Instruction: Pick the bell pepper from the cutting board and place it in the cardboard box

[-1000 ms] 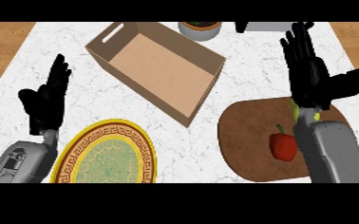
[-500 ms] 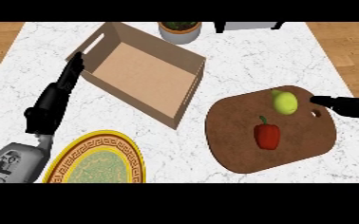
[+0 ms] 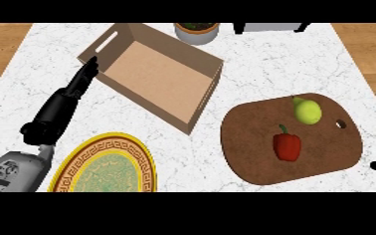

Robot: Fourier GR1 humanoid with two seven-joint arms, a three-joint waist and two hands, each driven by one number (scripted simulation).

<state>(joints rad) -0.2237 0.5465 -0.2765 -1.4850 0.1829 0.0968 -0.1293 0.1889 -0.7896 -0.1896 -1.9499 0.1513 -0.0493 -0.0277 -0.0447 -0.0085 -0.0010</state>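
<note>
Right now my left hand (image 3: 60, 107) lies over the left of the white tabletop (image 3: 279, 69), its fingers (image 3: 86, 75) straight and close together, holding nothing, with the tips at the cardboard box's (image 3: 158, 74) left wall. The red bell pepper (image 3: 287, 146) lies on the brown cutting board (image 3: 249, 149), just below a green pear (image 3: 308, 111). Of my right hand (image 3: 373, 165) only a dark tip shows at the right edge, so I cannot tell its state.

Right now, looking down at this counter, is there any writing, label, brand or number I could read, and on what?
No readable text anywhere.
cardboard box: plain, no print.
cutting board: bare wood, no mark.
plate: gold key-pattern border, ornament and not letters.
left forearm: a few dark marks, too small to read.
</note>
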